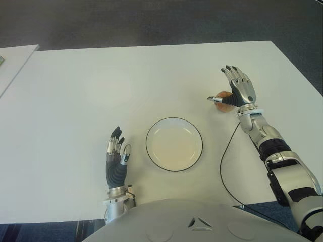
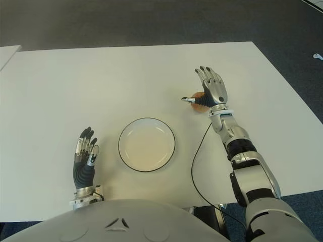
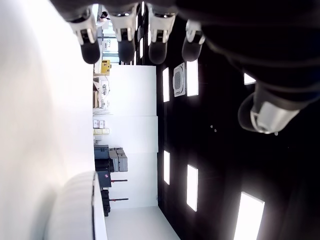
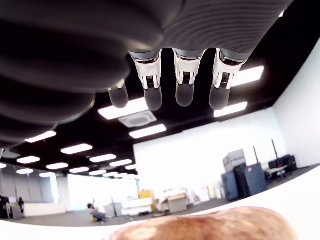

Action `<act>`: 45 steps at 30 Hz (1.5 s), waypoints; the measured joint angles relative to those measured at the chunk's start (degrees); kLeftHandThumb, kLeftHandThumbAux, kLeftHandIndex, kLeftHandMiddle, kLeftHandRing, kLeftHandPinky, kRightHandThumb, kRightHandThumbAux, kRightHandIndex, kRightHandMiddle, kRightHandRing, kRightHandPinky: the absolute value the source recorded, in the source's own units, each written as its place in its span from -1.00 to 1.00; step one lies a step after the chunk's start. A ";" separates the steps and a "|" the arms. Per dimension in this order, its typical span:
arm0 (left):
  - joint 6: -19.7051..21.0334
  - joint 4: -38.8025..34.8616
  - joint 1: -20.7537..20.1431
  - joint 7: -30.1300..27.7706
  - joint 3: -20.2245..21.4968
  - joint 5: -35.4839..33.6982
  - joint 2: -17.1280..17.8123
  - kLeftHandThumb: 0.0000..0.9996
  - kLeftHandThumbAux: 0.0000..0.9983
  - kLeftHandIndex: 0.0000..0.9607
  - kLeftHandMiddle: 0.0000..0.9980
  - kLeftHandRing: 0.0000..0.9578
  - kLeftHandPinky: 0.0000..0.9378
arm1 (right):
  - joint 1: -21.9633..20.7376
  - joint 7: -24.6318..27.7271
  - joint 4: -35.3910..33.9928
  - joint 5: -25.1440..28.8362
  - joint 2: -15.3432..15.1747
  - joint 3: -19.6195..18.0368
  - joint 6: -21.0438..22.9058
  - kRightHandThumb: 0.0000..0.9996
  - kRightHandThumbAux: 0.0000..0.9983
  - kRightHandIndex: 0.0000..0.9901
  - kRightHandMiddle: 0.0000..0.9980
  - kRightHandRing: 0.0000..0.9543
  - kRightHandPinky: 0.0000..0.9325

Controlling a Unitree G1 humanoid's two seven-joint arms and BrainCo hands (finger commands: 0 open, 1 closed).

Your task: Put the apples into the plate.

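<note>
One reddish-yellow apple [image 1: 221,106] sits on the white table [image 1: 75,101], to the right of and a little beyond the white, dark-rimmed plate [image 1: 174,146], which holds nothing. My right hand [image 1: 236,86] is over the apple, fingers stretched out straight and thumb reaching across its top; it hides most of the fruit. In the right wrist view the apple [image 4: 210,227] lies just below the palm, with the fingers [image 4: 182,92] uncurled above it. My left hand [image 1: 117,151] shows left of the plate near the table's front edge, fingers straight and holding nothing.
A black cable [image 1: 222,166] loops over the table from my right forearm toward the front edge. A second white table's corner [image 1: 12,60] shows at the far left. Dark carpet [image 1: 151,20] lies beyond the far edge.
</note>
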 measured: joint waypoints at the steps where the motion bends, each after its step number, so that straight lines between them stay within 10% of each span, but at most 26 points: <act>1: 0.06 -0.03 0.00 0.00 0.03 0.00 0.00 -0.83 -0.17 -1.00 -1.00 -1.00 -1.00 | -0.25 -0.01 0.52 0.04 -0.01 0.19 0.00 -0.45 -0.20 -1.00 -1.00 -1.00 -1.00; 45: 3.96 -2.06 0.34 0.92 -0.93 -0.16 -0.03 -0.80 -0.11 -1.00 -1.00 -1.00 -1.00 | -7.92 11.60 10.32 2.21 -3.43 6.65 0.75 -0.27 -0.14 -1.00 -1.00 -1.00 -1.00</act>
